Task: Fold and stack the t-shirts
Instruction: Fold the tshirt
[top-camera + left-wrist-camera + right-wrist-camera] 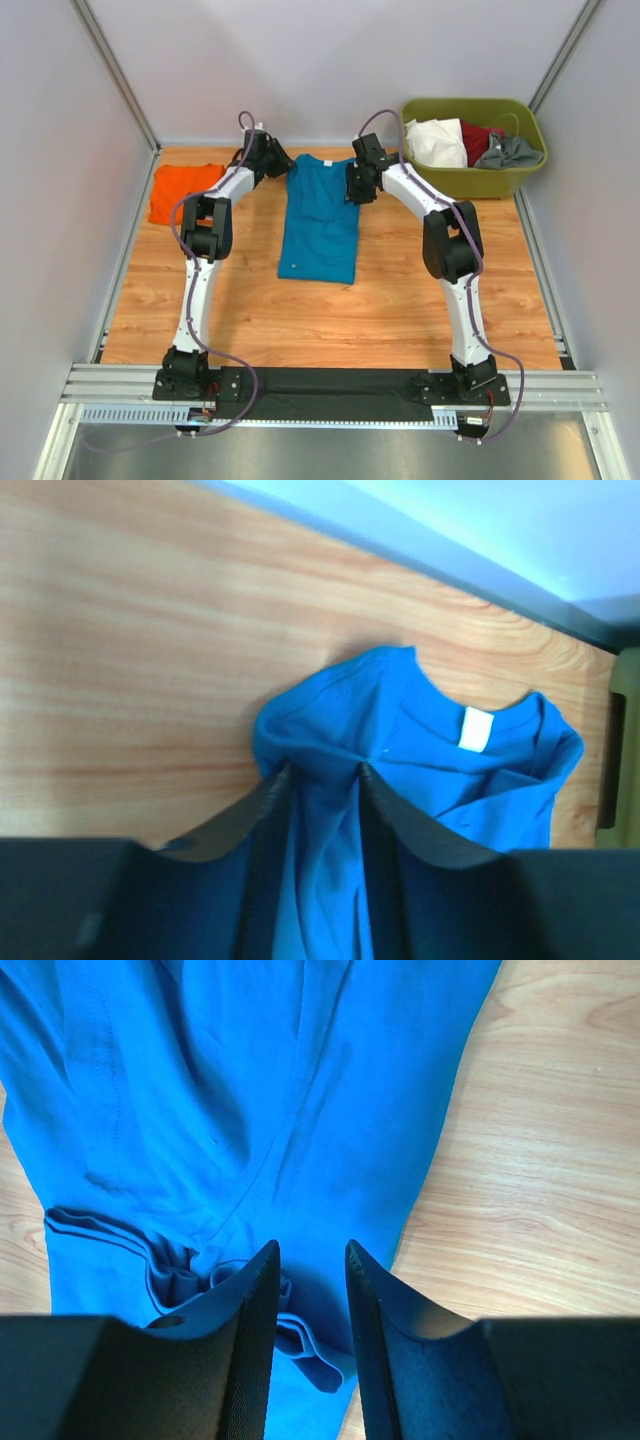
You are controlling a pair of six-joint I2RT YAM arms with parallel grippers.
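On the wooden table point(400, 300) the teal-blue t-shirt point(318, 225) is spread mid-frame, the left gripper point(320, 775) and the right gripper point(308, 1260) open at its upper part, while the orange t-shirt point(183, 190) is laid at upper left.

Central t-shirt point(320, 228) between second t-shirt point(182, 190), left, and tub point(470, 181), right.

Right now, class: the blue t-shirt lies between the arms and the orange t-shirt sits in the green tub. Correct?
No: the orange t-shirt lies on the table, far left, not in the green tub, as the top view shows. The rest stands.
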